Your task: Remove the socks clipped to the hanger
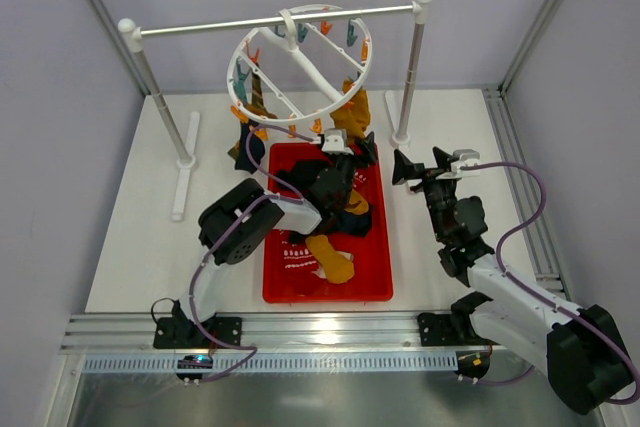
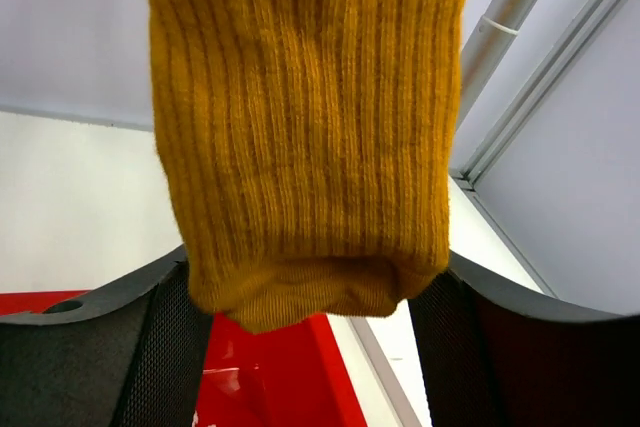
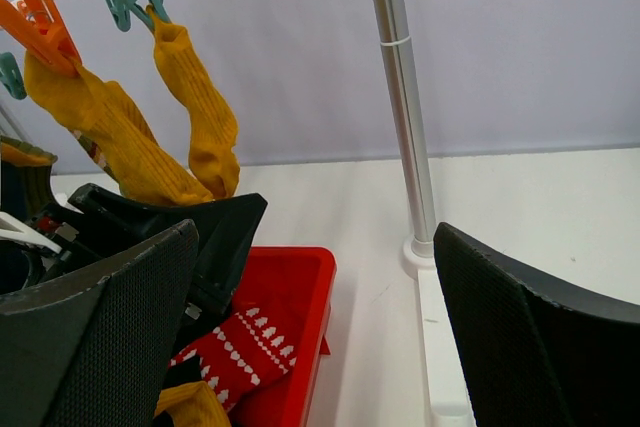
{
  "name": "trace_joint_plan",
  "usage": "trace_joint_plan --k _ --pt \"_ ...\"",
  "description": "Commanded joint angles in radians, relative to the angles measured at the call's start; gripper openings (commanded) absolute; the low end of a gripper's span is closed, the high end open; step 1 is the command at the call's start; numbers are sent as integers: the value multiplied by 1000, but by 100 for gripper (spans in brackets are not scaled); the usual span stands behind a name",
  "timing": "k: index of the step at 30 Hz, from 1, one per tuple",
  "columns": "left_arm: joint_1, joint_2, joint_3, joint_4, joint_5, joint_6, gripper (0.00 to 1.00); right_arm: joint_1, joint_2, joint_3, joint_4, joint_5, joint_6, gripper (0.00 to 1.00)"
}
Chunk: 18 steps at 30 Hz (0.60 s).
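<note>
1. Far left, on the white desk point(image 1: 140, 237): foot and post of the silver bar point(image 1: 275, 19) spanning the back.
2. Hooked over the middle of that bar, tilted: the hanger point(image 1: 300, 67), with orange and teal clips point(image 1: 240, 75) round its rim.
3. Clipped at the ring's lower left: an olive-brown sock point(image 1: 255, 127), dangling just behind the tray's back-left corner.
4. Below the ring, mid-desk: a red tray point(image 1: 385, 267) holding black socks point(image 1: 330, 187), a loose mustard sock point(image 1: 335, 262) near the front and red patterned socks point(image 1: 298, 259).
5. Stretched over the tray toward the ring's lower right: the left end effector point(image 2: 315, 262), jaws spread, one of its fingers point(image 2: 90, 357) on each side of a hanging mustard sock point(image 2: 300, 127).
6. From the left wrist: ribbed fabric filling the gap from pad to pad, lower end level with the fingertips, no squeeze visible. Pressed or merely flanked, cannot tell.
7. From the right wrist: an orange-clipped sock point(image 3: 110, 142) and a teal-clipped sock point(image 3: 195, 107), both mustard, both pinned at the top. Lower ends down at the left end effector's dark body. Unclear which of the two is between the fingers.
8. Right of the tray: the right post point(image 3: 400, 97), upright on its white foot.
9. Furthest right: the right end effector point(image 3: 315, 237), wide open and holding nothing, beside the tray's back-right corner, apart from socks and hanger.
</note>
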State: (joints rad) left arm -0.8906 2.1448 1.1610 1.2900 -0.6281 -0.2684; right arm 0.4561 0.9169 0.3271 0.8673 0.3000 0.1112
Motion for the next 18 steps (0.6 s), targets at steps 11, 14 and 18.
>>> trace_joint_plan --k 11,14,18 --pt "-1 -66 -50 256 -24 12 82 -3 26 20 65 -6 -4 100" --pt "-1 -91 -79 256 -18 -2 89 -4 33 23 64 -12 -2 100" --pt "-1 -118 -110 256 -2 -31 97 -4 43 29 61 -13 -1 100"
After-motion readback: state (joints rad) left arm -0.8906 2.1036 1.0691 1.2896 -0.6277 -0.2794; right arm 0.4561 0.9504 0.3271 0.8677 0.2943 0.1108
